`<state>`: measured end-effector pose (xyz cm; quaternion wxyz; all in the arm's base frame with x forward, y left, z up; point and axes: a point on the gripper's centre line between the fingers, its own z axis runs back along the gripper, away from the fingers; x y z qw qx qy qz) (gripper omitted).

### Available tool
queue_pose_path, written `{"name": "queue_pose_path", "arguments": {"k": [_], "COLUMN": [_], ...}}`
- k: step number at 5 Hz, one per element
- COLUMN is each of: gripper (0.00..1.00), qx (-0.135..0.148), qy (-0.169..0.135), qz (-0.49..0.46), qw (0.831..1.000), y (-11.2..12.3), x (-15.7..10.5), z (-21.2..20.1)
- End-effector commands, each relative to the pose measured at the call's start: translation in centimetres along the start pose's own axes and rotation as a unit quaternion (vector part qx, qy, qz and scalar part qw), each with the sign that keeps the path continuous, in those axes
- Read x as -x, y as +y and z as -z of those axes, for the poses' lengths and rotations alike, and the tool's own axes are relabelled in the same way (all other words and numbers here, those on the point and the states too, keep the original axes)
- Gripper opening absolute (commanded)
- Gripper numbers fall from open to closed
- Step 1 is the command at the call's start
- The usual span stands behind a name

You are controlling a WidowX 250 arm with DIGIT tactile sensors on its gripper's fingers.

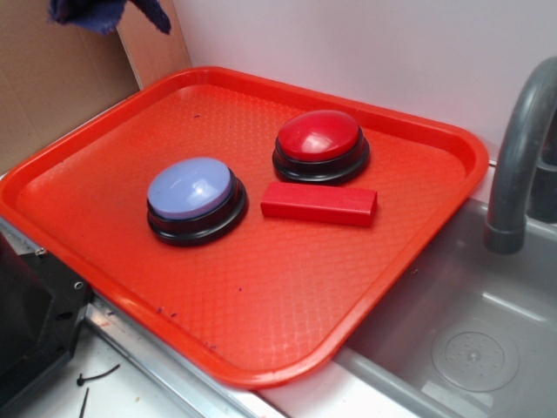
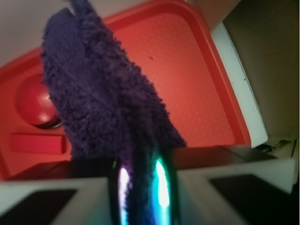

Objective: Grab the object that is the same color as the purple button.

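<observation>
Gripper: in the wrist view the gripper (image 2: 143, 183) was clamped on the purple cloth (image 2: 101, 89), its glossy iridescent fingers (image 2: 161, 187) pressed together around the lower end of the scrap.
Purple cloth: it hung in the air, held clear of the tray; in the exterior view only its dark fuzzy lower edge (image 1: 104, 13) showed at the 11 o'clock corner of the frame, high above the tray's far-left rim.
Tray: a red textured tray (image 1: 261, 305) filled most of the exterior view, sitting on a counter beside a grey sink (image 1: 470, 348).
Purple button: the pale lavender dome on its black ring (image 1: 193, 196) stood left of the tray's centre, well apart from the cloth.
Red button: the red dome (image 1: 320, 144) stood at about 1 o'clock from the purple button, near it but not touching.
Red block: a flat rectangular block (image 1: 320, 202) lay at 3 o'clock from the purple button, just in front of the red button.
Faucet: a grey curved spout (image 1: 522, 148) rose at the 3 o'clock edge, over the sink.
Backdrop: brown cardboard (image 1: 52, 87) stood behind the tray at 10 o'clock.
</observation>
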<state>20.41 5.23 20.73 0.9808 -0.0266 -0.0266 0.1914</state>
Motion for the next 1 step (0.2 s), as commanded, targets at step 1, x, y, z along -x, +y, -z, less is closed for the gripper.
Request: {"name": "queue_pose_path", "arguments": {"k": [1], "gripper": [0.00], "qx": [-0.004], "qy": [-0.027], "qz": [-0.033], "qw": [0.999], "y": [1.25], "x": [0.45], "z": [-2.58]}}
